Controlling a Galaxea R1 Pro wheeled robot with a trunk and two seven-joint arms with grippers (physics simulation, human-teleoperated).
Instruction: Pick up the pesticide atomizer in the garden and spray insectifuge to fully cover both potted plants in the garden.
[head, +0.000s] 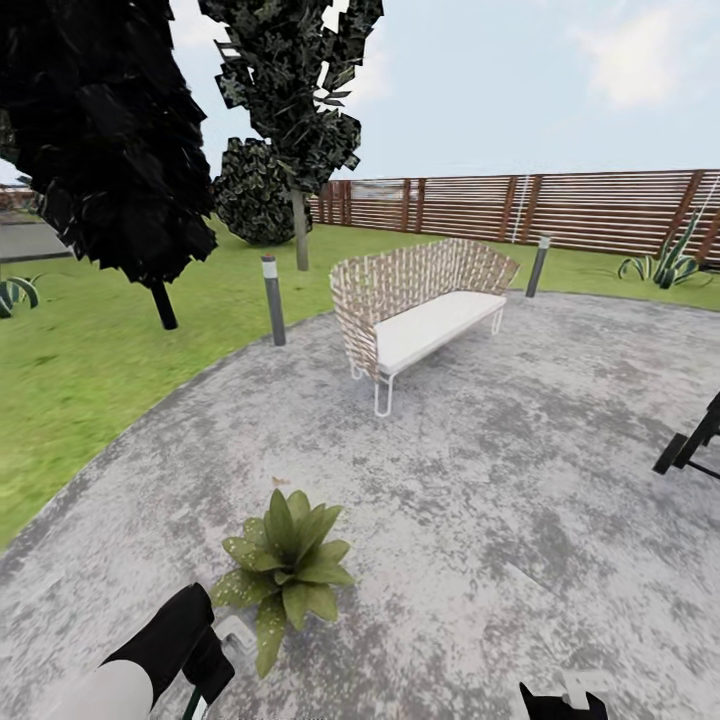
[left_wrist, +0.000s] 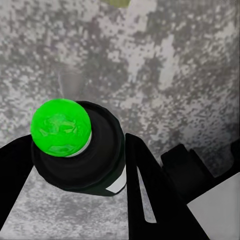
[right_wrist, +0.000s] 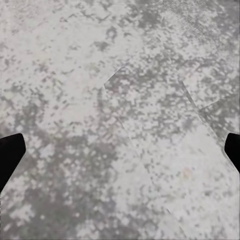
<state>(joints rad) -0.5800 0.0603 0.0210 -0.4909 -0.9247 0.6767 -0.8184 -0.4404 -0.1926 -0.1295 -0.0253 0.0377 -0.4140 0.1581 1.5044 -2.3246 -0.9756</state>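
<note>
The pesticide atomizer (left_wrist: 82, 160) is a dark bottle with a bright green top and a pale label patch. It sits between the black fingers of my left gripper (left_wrist: 75, 172), which is shut on it. In the head view that gripper (head: 210, 665) hangs low at the left, just beside one potted plant (head: 287, 568), a low rosette of broad green leaves on the paving. The second potted plant is out of view. My right gripper (head: 560, 702) is open over bare paving (right_wrist: 120, 150), with its fingertips (right_wrist: 10, 155) far apart.
A woven bench (head: 425, 315) with a white seat stands ahead on the grey paved circle. Two short bollard lights (head: 273, 300) (head: 540, 265) mark the paving's edge. A dark object (head: 690, 440) juts in at the right. Lawn, dark trees and a slatted fence lie beyond.
</note>
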